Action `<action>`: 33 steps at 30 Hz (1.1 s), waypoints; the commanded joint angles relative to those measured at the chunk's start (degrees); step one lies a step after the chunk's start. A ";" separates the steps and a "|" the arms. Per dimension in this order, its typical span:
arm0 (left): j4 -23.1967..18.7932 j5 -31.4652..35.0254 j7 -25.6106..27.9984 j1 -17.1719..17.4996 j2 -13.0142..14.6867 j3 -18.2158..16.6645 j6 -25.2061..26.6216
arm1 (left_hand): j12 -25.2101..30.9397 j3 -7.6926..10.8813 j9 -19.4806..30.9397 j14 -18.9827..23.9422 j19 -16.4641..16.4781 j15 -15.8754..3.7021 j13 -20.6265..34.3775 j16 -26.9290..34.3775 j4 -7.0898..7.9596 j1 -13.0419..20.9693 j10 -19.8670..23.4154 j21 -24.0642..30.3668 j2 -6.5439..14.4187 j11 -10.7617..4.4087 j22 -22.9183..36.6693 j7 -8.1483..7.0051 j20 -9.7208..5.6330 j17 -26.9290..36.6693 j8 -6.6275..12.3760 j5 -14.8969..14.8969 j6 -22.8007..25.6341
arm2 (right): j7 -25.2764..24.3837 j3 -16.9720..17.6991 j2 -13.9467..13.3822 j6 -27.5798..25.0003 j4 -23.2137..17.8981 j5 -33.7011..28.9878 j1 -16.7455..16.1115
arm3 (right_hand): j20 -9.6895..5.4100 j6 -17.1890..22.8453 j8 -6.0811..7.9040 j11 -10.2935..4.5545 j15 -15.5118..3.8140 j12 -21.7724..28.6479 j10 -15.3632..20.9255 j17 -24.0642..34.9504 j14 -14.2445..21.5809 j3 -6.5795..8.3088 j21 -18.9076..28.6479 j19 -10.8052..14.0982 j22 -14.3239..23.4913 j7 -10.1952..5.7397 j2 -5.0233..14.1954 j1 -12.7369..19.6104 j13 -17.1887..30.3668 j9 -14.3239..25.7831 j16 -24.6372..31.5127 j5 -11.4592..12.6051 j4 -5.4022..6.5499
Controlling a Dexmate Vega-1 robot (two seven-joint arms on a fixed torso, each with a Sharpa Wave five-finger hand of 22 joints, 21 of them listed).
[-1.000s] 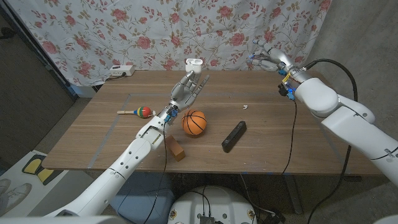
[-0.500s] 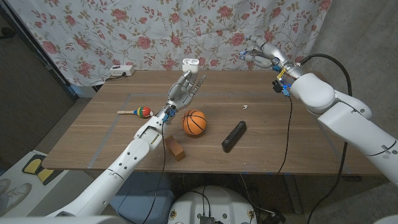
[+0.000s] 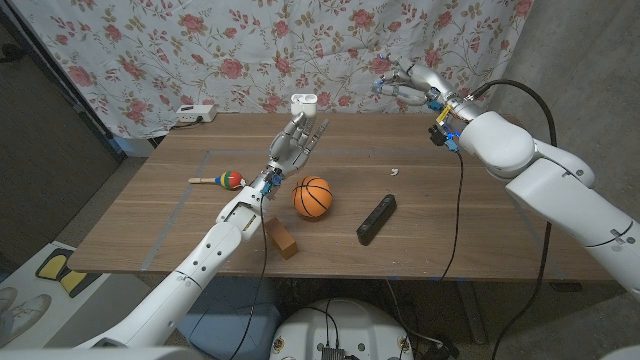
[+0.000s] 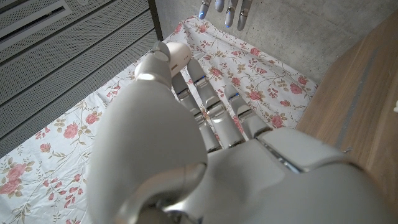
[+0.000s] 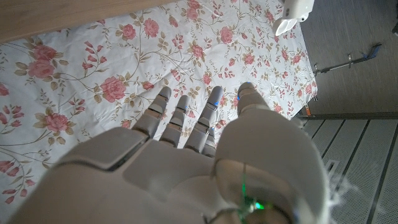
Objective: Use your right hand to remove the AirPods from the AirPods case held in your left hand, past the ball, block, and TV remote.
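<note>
My left hand (image 3: 296, 142) is raised over the table's far middle and pinches the white AirPods case (image 3: 304, 102) at its fingertips. The case (image 4: 177, 55) stands at the fingertips of that hand (image 4: 205, 143). To the right of the case, my right hand (image 3: 405, 84) hangs in the air over the table's far edge, fingers apart and empty. Its fingertips (image 4: 224, 9) also appear in the left wrist view. From the right wrist, the case (image 5: 295, 12) lies beyond my right hand (image 5: 186, 162). Whether the lid is up I cannot tell.
An orange ball (image 3: 312, 196), a brown block (image 3: 282, 238) and a black TV remote (image 3: 376, 218) lie on the wooden table (image 3: 470, 220) in front of my left hand. A maraca (image 3: 222, 180) lies at the left, and a small white object (image 3: 394, 171) near the remote.
My right hand has moved left along the table's far edge, closer to the case. My left hand with the case has shifted slightly left.
</note>
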 commanded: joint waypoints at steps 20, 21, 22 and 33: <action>1.61 0.32 2.27 0.02 -1.77 0.52 -0.19 | -0.22 0.05 0.12 2.13 -0.54 -2.73 16.17 0.22 0.05 1.38 0.71 0.43 1.80 -0.14 0.15 -0.22 -0.08 0.16 0.28 -0.15 0.24 | 4.44 -5.21 0.83 -4.17 -3.37 -0.91 6.28 | -0.14 0.58 0.50 1.44 -4.14 -0.86 0.58 -0.05 0.93 0.40 0.20 1.22 0.05 0.54 0.18 0.72 -0.70 -0.03 0.65 0.21 -0.86; 2.05 0.46 1.77 -0.19 -1.77 0.63 -0.19 | -0.17 0.05 0.11 2.10 -0.53 -2.72 16.22 0.20 0.06 1.38 0.76 0.43 1.81 -0.13 0.15 -0.20 -0.11 0.16 0.29 -0.16 0.27 | 4.66 -5.37 0.85 -3.98 -3.24 -0.94 6.44 | -0.14 0.57 0.50 1.48 -4.13 -0.91 0.55 -0.05 0.90 0.40 0.18 1.17 0.05 0.56 0.19 0.72 -0.73 -0.03 0.65 0.20 -0.86; 1.81 0.40 2.05 -0.14 -1.70 0.63 -0.02 | -0.15 0.05 0.10 2.09 -0.53 -2.72 16.25 0.20 0.05 1.38 0.78 0.44 1.80 -0.13 0.15 -0.21 -0.12 0.16 0.31 -0.16 0.32 | 4.69 -5.51 1.03 -4.14 -3.21 -0.92 6.52 | -0.10 0.56 0.49 1.49 -4.12 -0.95 0.55 -0.06 0.89 0.39 0.14 1.09 0.05 0.59 0.17 0.70 -0.76 -0.03 0.66 0.19 -0.86; 2.33 0.77 2.72 -1.30 -1.85 1.31 0.96 | -0.29 0.05 0.17 1.98 -0.67 -2.73 16.20 0.18 0.08 1.38 0.70 0.44 1.83 -0.13 0.14 -0.26 -0.09 0.21 0.35 -0.23 0.21 | 3.99 -8.75 2.44 -7.64 -4.33 -4.19 8.55 | 0.75 0.69 0.53 2.13 -3.29 -1.58 0.67 -0.18 0.89 0.41 -0.20 0.18 0.06 1.05 0.06 0.72 -1.26 -0.05 0.84 0.12 -0.99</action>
